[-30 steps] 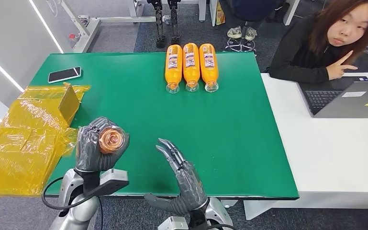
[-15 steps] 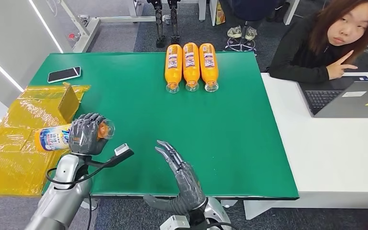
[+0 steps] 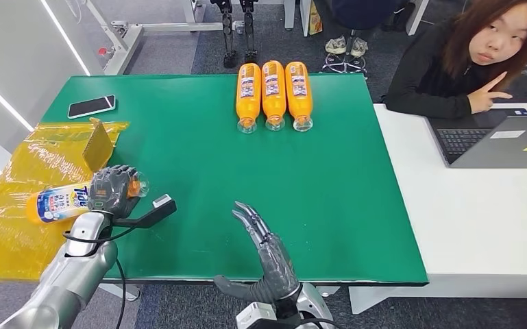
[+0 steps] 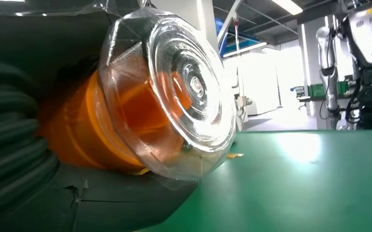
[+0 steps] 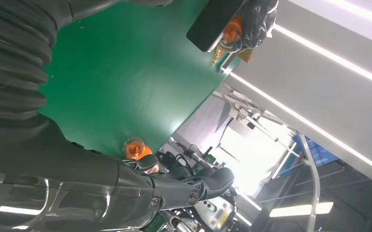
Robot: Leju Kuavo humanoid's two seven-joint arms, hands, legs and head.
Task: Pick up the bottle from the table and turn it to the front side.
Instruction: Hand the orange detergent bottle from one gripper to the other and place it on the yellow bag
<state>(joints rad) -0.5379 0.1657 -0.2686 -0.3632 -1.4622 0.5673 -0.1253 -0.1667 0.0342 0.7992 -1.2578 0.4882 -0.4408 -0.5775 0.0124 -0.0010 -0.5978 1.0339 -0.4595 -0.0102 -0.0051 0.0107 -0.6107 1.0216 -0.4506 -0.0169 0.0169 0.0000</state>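
My left hand (image 3: pixel 112 191) grips an orange bottle (image 3: pixel 62 202) near its clear cap, at the left edge of the green table (image 3: pixel 199 164). The bottle lies sideways with its white and blue label facing up and its base pointing left over the yellow wrapping. In the left wrist view the clear cap (image 4: pixel 174 92) sits right in front of the camera, with the left hand (image 4: pixel 24 145) wrapped around the orange bottle (image 4: pixel 77 130). My right hand (image 3: pixel 267 253) stands open above the table's near edge, fingers straight and close together and holding nothing. The right hand (image 5: pixel 92 183) also appears in the right wrist view.
Three orange bottles (image 3: pixel 273 92) lie side by side at the table's far edge. A phone (image 3: pixel 92 106) lies at the far left. Crumpled yellow wrapping (image 3: pixel 34 199) covers the left side. A person (image 3: pixel 473 62) sits at a white desk (image 3: pixel 480 219) with a laptop (image 3: pixel 500 140) on the right.
My left arm has swung left and turned the bottle from cap-toward-camera to lying sideways with its label up. The right hand has barely moved.
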